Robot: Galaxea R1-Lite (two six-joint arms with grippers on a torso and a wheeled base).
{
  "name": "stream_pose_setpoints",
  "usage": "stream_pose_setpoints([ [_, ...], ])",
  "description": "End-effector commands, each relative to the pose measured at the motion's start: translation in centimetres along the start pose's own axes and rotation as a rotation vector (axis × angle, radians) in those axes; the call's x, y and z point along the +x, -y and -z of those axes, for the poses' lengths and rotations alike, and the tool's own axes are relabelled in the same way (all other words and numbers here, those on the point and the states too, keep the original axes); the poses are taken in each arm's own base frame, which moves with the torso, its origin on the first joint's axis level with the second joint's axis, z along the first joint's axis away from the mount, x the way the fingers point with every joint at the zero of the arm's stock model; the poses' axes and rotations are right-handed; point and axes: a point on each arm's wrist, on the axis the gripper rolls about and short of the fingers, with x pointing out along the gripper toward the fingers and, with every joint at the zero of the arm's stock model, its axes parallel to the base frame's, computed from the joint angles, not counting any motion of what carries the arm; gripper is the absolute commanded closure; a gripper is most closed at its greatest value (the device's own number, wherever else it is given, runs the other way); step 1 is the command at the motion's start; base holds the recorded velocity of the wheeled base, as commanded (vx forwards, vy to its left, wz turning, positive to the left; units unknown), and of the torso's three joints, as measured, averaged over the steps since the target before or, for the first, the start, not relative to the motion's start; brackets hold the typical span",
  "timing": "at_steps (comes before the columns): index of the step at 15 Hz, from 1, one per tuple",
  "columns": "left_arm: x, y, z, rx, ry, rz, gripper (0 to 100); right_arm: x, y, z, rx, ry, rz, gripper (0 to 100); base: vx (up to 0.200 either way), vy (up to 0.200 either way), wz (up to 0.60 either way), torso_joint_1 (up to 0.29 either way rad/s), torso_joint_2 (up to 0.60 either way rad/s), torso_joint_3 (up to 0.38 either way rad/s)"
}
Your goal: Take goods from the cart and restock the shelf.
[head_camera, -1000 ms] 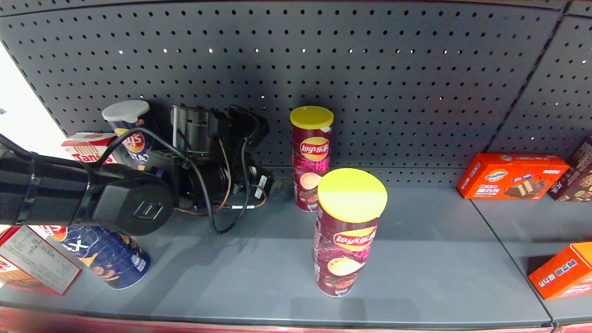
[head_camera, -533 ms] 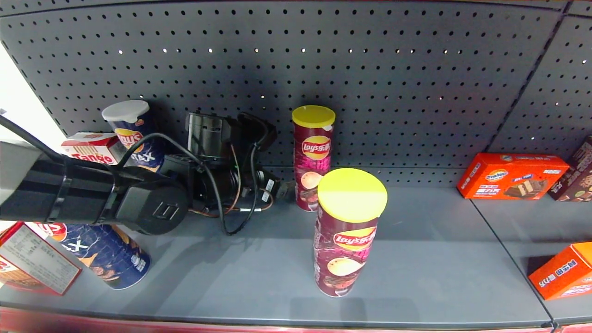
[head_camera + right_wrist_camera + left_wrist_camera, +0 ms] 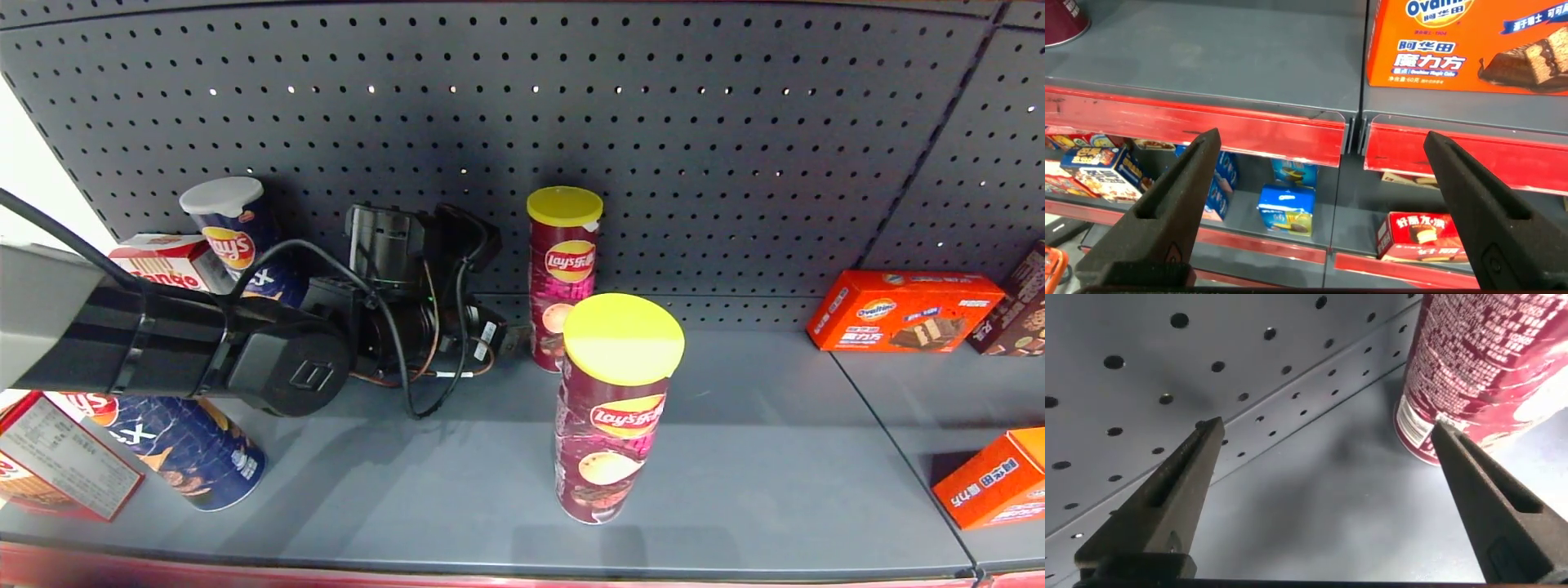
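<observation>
Two maroon chip cans with yellow lids stand upright on the grey shelf (image 3: 775,457). One can (image 3: 565,278) is at the back by the pegboard, the other (image 3: 616,408) nearer the front. My left gripper (image 3: 506,336) lies low on the shelf just left of the back can. In the left wrist view the left gripper (image 3: 1327,429) is open with nothing between its fingers (image 3: 1167,506), and the back can (image 3: 1486,367) stands just past one fingertip. My right gripper (image 3: 1323,139) is open and holds nothing, in front of the shelf's red edge strip (image 3: 1200,114).
A blue can (image 3: 237,237) stands at the back left beside a red box (image 3: 159,261). Another blue can (image 3: 180,449) stands at the front left by a box (image 3: 57,465). Orange boxes (image 3: 902,310) (image 3: 992,478) sit to the right. Lower shelves (image 3: 1290,208) hold goods.
My left arm has slid to the right along the shelf toward the back maroon can. That can has shifted a little to the right. The front can has stayed put.
</observation>
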Motion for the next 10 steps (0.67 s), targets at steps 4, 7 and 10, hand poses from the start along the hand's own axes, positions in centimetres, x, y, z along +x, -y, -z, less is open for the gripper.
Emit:
stream_pose_setpoints([
  [4, 0.5, 0.8, 0.0, 0.006, -0.001, 0.018, 0, 0.0, 0.0, 0.0, 0.000, -0.001, -0.001, 0, 0.000, 0.000, 0.00, 0.000, 0.00, 0.000],
  [7, 0.7, 1.0, 0.1, 0.007, -0.002, 0.020, 0, 0.0, 0.0, 0.0, 0.000, -0.001, -0.001, 0, 0.000, 0.000, 0.00, 0.000, 0.00, 0.000],
  [10, -1.4, 0.7, -0.9, 0.006, 0.028, 0.008, 0, 0.0, 0.0, 0.0, 0.000, -0.001, -0.001, 0, 0.000, 0.000, 0.00, 0.000, 0.00, 0.000],
])
